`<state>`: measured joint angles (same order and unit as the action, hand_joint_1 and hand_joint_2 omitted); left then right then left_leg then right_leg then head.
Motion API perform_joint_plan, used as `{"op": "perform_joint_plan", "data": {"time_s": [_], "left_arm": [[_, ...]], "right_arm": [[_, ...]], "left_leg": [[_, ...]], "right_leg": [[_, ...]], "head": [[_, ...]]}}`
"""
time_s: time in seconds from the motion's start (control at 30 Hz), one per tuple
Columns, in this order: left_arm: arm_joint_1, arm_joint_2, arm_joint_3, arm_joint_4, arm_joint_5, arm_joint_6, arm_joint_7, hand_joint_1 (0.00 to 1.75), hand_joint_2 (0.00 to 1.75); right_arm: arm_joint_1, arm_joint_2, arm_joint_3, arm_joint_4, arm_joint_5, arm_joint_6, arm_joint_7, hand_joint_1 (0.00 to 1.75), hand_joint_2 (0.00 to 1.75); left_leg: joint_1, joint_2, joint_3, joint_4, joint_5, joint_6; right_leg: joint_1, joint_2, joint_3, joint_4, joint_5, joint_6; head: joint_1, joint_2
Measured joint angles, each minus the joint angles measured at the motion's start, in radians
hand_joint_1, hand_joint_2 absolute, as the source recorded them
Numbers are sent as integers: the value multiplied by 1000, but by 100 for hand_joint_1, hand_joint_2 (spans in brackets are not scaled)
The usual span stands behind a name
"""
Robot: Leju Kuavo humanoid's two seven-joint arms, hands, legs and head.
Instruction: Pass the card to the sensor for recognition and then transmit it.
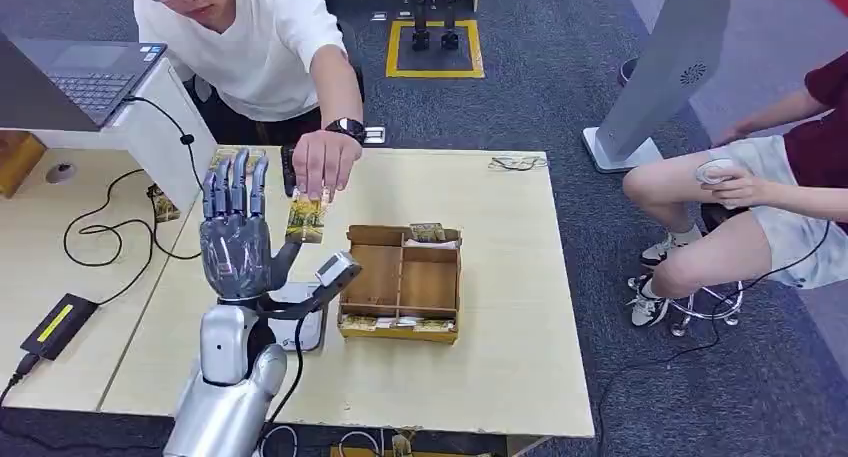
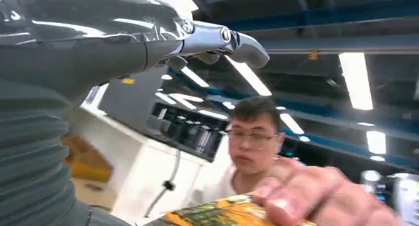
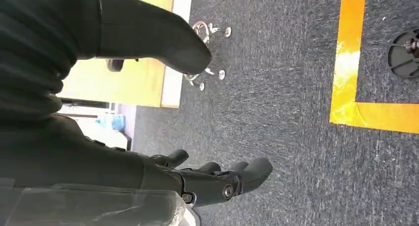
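step: looks like the handoff part, the person [image 1: 262, 37] at the top of the head view is reaching across the counter [image 1: 500, 367] and holding the card [image 1: 306, 220] out beside the robot's left hand [image 1: 237, 239]

left hand: raised upright in the left-centre of the head view, fingers spread and pointing up, thumb out toward the card. It's holding nothing as far as I can tell; the card is sitting just beside the thumb side, and whether it's touching is hard to call

card: pinched at its top edge by the person's hand [image 1: 325, 163], hanging just left of the wooden tray [image 1: 402, 282]. In the left wrist view its colourful face [image 2: 217, 214] is showing at the bottom edge with the person's fingers [image 2: 316, 196] blurry on it

sensor: I'm guessing it's the white device [image 1: 303, 322] under the left forearm, mostly hidden, so not sure

right hand [image 3: 217, 179]: hanging down over the carpet, fingers loosely curled, nothing in it

next move: I'd say the left hand needs to be closing thumb and fingers on the card's lower part before the person lets go, then bringing it down over that white device
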<state>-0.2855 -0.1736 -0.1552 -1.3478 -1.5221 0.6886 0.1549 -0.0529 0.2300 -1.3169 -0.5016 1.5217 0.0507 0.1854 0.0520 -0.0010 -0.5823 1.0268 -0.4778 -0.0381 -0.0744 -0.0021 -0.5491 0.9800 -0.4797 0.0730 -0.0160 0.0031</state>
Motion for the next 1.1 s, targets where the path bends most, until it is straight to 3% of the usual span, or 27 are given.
{"op": "perform_joint_plan", "data": {"time_s": [0.03, 0.07, 0.17, 0.5, 1.1], "left_arm": [[-1, 4, -2, 4, 0, 1, 2, 159, 175], [-1, 6, -6, 11, 0, 2, 4, 175, 175], [-1, 6, -14, 24, 0, 2, -8, 175, 175], [7, -25, -9, 32, 5, 2, -126, 175, 175], [10, -55, 14, 32, 6, 4, -180, 175, 175]], "right_arm": [[0, 0, 0, 0, 0, 0, 0, 0, 175], [0, 0, 0, 0, 0, 0, 0, 0, 175], [0, 0, 0, -1, 0, 0, -3, 0, 175], [0, 0, -5, -17, 8, 2, -7, 0, 175], [0, 2, -9, -31, 13, 5, -12, 0, 175]], "left_leg": [[0, 0, 0, 0, 0, 0], [0, 0, 0, 0, 0, 0], [0, 0, 0, 0, 0, 0], [0, 0, 0, 0, 0, 0], [0, 0, 0, 0, 0, 0]], "right_leg": [[0, 0, 0, 0, 0, 0], [0, 0, 0, 0, 0, 0], [0, 0, 0, 0, 0, 0], [0, 0, 0, 0, 0, 0], [0, 0, 1, 0, 0, 0]], "head": [[0, 0], [0, 0], [0, 0], [0, 0], [0, 0]]}}
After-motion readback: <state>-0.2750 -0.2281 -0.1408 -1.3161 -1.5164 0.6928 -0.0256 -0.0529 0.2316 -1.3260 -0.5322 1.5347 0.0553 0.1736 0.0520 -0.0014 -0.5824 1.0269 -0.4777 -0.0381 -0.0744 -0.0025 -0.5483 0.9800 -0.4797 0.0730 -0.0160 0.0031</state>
